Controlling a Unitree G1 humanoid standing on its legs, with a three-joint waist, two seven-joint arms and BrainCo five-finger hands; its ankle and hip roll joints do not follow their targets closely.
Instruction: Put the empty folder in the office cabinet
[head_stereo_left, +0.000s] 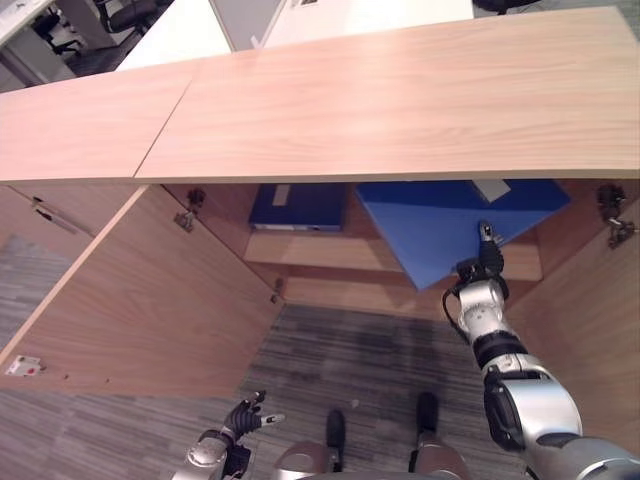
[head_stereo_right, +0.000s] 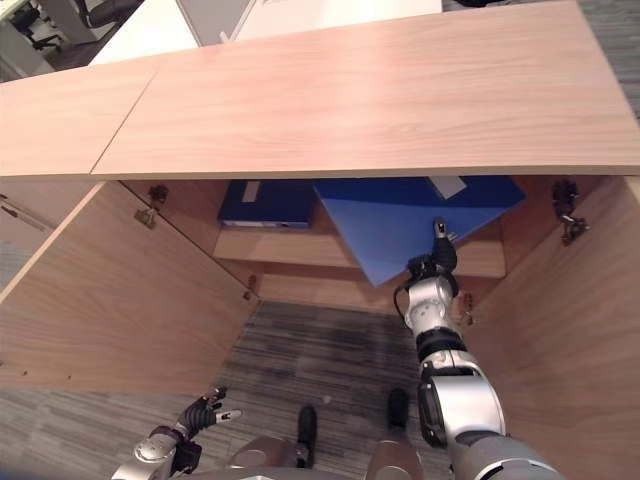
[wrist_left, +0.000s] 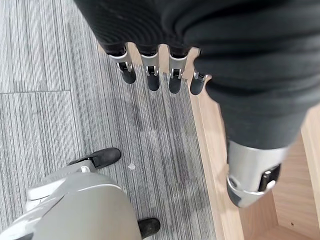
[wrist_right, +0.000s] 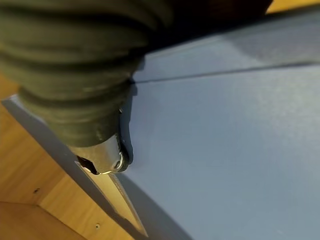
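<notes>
Right arm extended forward and up from lower right, forearm nearly straight, right hand (head_stereo_left: 482, 268) raised at the far end; its thumb (wrist_right: 102, 155) presses a blue surface, other fingers hidden. Left arm low at near left, left hand (head_stereo_left: 243, 415) hanging free, fingers (wrist_left: 151, 75) straight and spread, holding nothing.

light: even, bright overhead | cabinet (head_stereo_left: 300, 240) interior shadowed | right wrist view: perhaps defocused

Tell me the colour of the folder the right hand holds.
Blue; the folder shows best in the right eye view, with the right hand at its edge.
</notes>
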